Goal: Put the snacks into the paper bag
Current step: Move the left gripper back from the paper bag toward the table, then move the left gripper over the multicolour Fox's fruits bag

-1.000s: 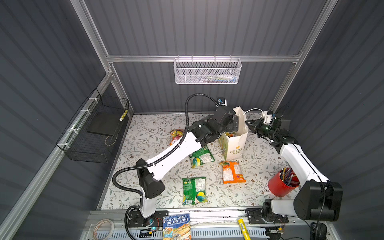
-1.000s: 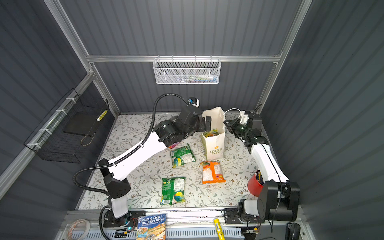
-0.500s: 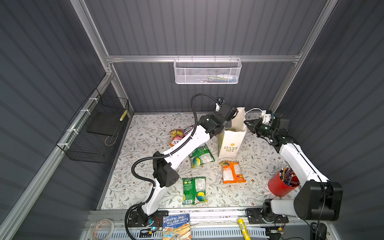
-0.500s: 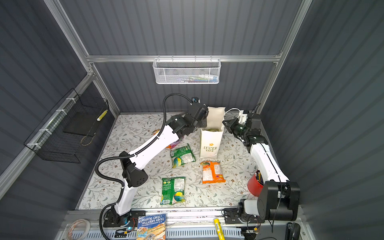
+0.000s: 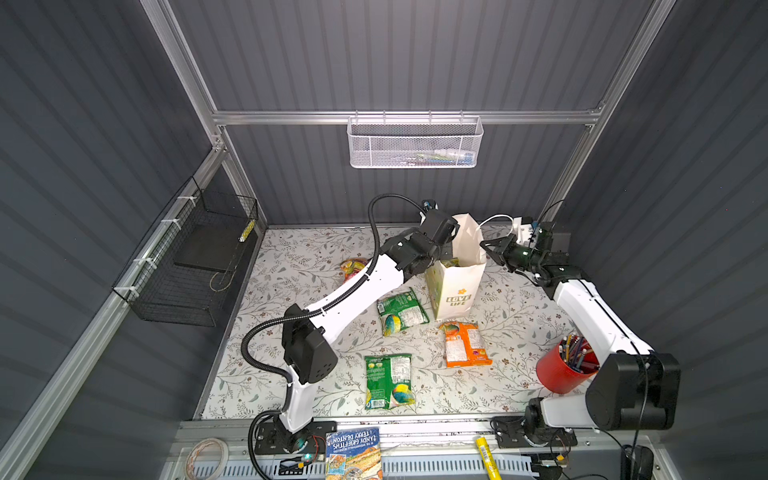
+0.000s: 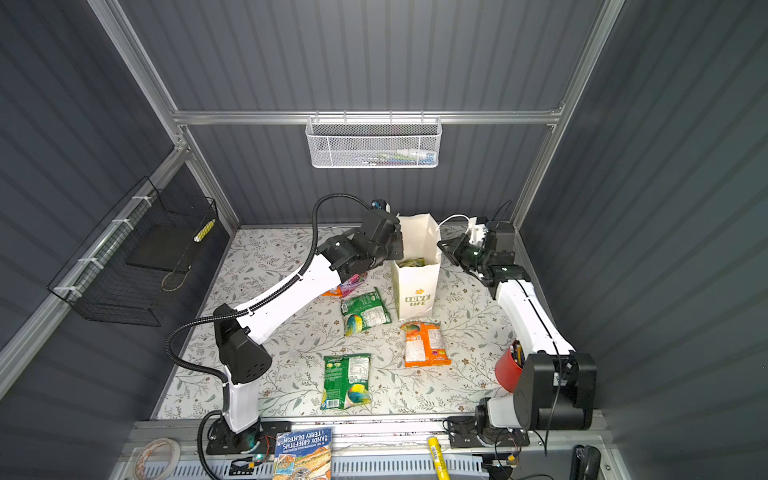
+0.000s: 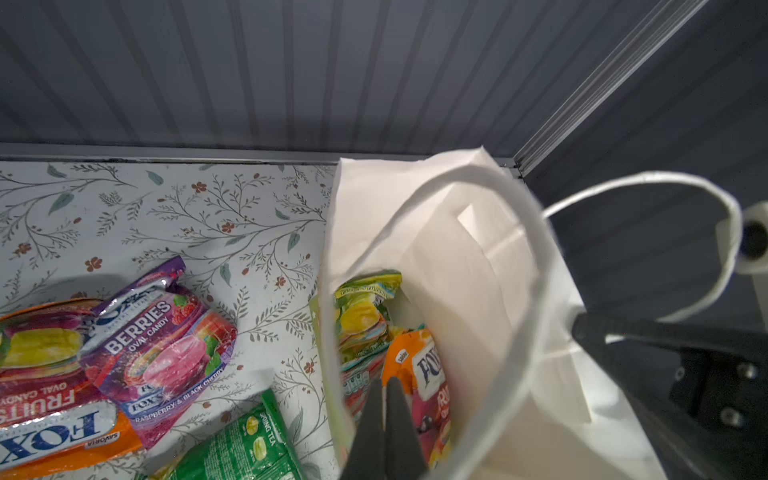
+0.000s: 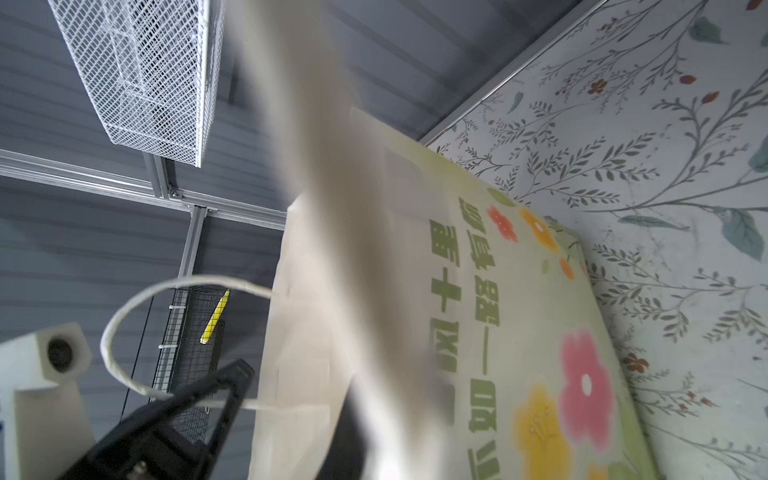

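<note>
Snack packets are split between the floral tabletop (image 5: pixel 291 266) and the paper bag (image 5: pixel 457 286), which stands upright at the far middle of the table, its "LOVE LIFE" print facing near. Inside it, the left wrist view shows a yellow-green packet (image 7: pixel 365 316) and an orange FOX'S packet (image 7: pixel 428 374). The left gripper (image 7: pixel 384 386) hangs at the bag's open mouth, fingers pressed together with nothing between them. The right gripper (image 5: pixel 486 247) is clamped on the bag's right handle. On the table, a green packet (image 5: pixel 401 311) lies just left of the bag, an orange packet (image 5: pixel 463 345) just near it, a second green packet (image 5: pixel 388 380) nearer, and a magenta packet (image 7: pixel 158 353) farther left.
</note>
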Controlling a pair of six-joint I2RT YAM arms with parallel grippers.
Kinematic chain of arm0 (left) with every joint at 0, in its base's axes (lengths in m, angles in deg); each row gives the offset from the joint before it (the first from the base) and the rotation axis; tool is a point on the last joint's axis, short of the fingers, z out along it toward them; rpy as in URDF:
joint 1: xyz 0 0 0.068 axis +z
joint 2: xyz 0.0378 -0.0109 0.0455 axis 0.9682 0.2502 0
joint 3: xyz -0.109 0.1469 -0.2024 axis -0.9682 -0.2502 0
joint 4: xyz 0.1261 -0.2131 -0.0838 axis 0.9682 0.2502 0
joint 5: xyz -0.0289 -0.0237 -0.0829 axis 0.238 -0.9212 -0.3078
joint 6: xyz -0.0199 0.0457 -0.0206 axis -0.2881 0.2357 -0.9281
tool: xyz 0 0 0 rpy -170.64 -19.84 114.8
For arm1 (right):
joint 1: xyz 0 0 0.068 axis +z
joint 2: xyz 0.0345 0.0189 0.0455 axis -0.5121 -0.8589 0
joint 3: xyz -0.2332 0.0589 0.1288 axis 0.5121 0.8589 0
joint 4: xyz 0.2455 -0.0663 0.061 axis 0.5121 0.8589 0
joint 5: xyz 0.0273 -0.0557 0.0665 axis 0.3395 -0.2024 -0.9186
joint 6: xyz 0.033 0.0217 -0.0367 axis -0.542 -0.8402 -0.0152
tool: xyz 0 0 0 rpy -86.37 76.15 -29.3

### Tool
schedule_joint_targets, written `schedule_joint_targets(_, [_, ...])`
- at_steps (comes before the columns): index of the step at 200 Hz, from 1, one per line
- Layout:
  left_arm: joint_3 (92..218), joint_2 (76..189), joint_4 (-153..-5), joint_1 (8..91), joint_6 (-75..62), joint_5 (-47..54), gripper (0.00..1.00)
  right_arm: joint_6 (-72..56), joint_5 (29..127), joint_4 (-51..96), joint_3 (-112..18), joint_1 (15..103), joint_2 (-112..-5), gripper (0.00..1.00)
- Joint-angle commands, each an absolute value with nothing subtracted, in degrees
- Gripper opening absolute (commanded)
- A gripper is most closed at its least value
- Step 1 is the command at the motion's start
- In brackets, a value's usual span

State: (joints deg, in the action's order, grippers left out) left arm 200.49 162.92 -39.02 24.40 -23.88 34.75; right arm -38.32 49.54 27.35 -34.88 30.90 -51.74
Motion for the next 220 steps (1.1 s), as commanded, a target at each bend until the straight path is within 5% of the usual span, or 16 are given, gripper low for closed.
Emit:
schedule_joint_targets(1, [196.33,159.54,-42.78,23.95,-26.17,35.53,0.00,-38.71,47.57,25.86,-36.40,30.72,-52.28,0.00])
schedule_joint_targets(15, [193.01,157.76,-44.45,23.92,-26.18,34.74,0.01,-38.44,48.65,26.32,-36.32,30.72,-51.72,0.00])
schedule_joint_targets(28, [190.29,155.72,-46.11,23.96,-26.31,34.69,0.22,-38.02,49.88,26.83,-36.22,30.72,-51.01,0.00])
schedule_joint_targets(38, [188.44,154.12,-47.76,23.93,-25.85,34.09,0.39,-37.76,50.52,27.24,-36.29,30.72,-50.54,0.00])
schedule_joint_targets(62, [186.64,150.27,-47.57,23.93,-23.65,33.59,0.99,-38.85,50.24,26.20,-36.00,30.72,-49.92,0.00])
schedule_joint_targets(106, [173.60,137.70,-53.18,23.96,-24.32,31.59,1.00,-39.53,49.74,26.45,-36.12,30.63,-48.59,0.00])
schedule_joint_targets(158, [162.11,130.83,-44.73,25.95,-32.07,45.79,1.00,-39.41,49.53,26.50,-36.00,30.63,-48.32,0.00])
schedule_joint_targets(220, [151.74,131.82,-45.02,43.65,-32.51,31.50,1.00,-41.33,48.26,24.44,-35.61,30.81,-49.13,0.00])
